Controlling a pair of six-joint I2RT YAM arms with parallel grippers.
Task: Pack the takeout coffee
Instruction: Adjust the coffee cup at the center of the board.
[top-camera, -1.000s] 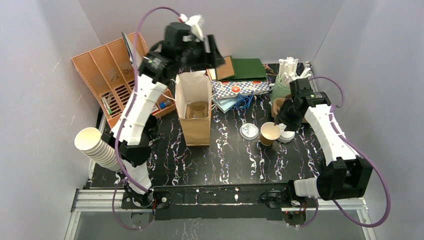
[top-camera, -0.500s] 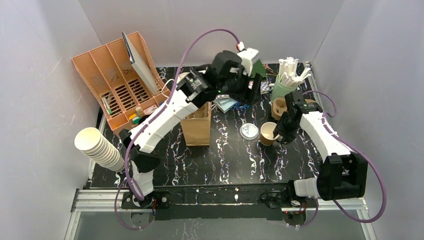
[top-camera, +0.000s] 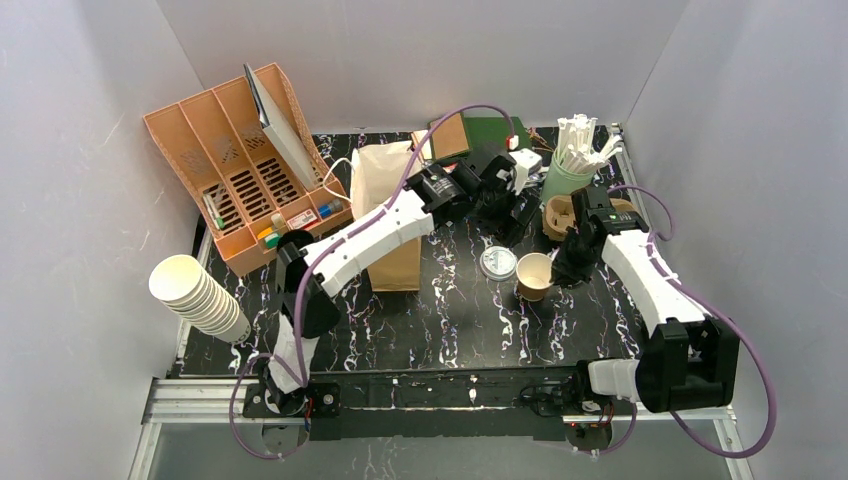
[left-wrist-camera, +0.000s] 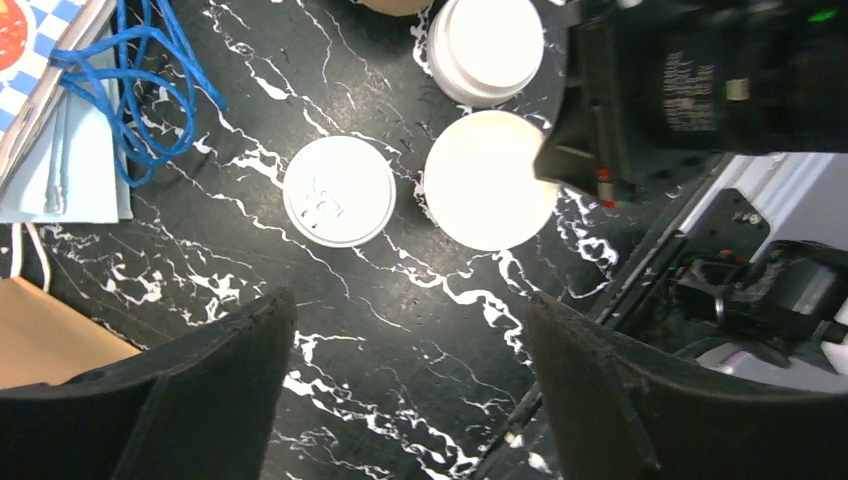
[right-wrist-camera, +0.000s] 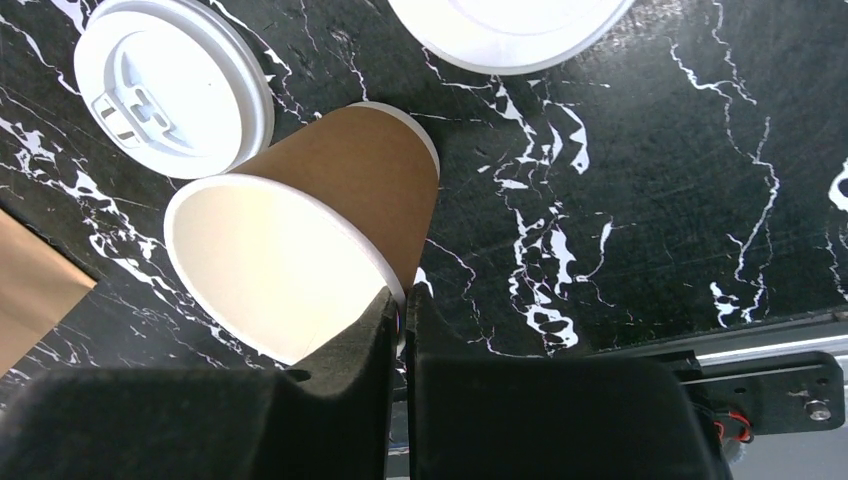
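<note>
Logged one view from above and one from each wrist. On the black marbled table (top-camera: 450, 320) I counted one tan paper cup (right-wrist-camera: 340, 190), open-topped, and two white lids. The right gripper (right-wrist-camera: 400, 310) had its fingers together, clamped on the rim of the tan paper cup, one finger inside the wall and one outside. The cup sat right of the table's centre and looked tilted in the right wrist view; I could not tell whether its base rested flat. The first lid (top-camera: 498, 263) lay flat just beside the cup on its left, a narrow strip of table showing between them. The second lid (left-wrist-camera: 490, 48) lay near the cup on the other side, apart from it and largely hidden under the right arm from above. The left gripper (left-wrist-camera: 408, 305) hung above the first lid and the cup with its fingers wide apart and nothing between them. Also noted: one brown paper bag (top-camera: 395, 260) standing upright left of the first lid, partly covered by the left arm; one stack of cream cups (top-camera: 195, 298) leaning at the table's left edge; one orange organiser (top-camera: 215, 150) in the far left corner; one green cup (top-camera: 562, 180) full of white sticks at the far right; one blue cord (left-wrist-camera: 150, 90) in a loose tangle beyond the first lid.
</note>
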